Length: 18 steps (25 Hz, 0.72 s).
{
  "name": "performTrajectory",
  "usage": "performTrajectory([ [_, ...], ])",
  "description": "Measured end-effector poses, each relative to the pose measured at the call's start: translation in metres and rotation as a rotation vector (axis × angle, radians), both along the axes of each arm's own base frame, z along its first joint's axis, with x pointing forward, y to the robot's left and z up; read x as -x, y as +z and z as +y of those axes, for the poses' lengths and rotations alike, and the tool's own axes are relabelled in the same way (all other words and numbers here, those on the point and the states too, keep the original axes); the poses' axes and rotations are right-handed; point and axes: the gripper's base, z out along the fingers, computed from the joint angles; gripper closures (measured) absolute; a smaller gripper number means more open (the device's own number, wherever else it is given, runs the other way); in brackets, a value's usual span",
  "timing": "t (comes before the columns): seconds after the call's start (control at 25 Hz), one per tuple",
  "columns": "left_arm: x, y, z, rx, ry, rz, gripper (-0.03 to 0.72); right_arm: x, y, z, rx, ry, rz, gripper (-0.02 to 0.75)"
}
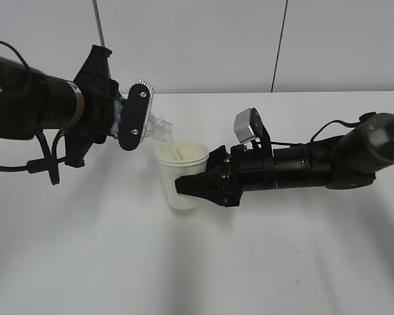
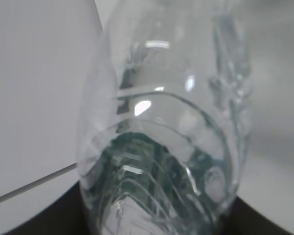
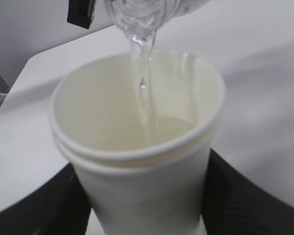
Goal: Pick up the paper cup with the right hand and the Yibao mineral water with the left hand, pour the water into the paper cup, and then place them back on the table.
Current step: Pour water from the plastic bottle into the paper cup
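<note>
My left gripper (image 1: 132,117) clamped the Yibao mineral water (image 1: 159,128), tipped just above the paper cup (image 1: 181,176), which my right gripper (image 1: 196,186) held. Water streamed into the cup. Both pickups were done; finishing the pour and returning both to the surface (image 1: 105,249) remained.

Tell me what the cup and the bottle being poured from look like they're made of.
The paper cup looks like matte cream-white paper: opaque walls, a rolled rim, no gloss. The bottle looks like thin clear plastic: you can see through it, it has moulded ribs and bright glare spots. Glass can't be fully ruled out by look alone.
</note>
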Motion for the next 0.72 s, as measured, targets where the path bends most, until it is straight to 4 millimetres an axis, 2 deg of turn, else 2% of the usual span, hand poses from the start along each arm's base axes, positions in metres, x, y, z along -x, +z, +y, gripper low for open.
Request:
performTrajectory([
  [0.72,-0.0003,0.0004,0.0002,0.024,0.02,0.002,0.359,-0.0001,-0.0001,-0.0001,0.001,-0.002,0.004,0.259],
])
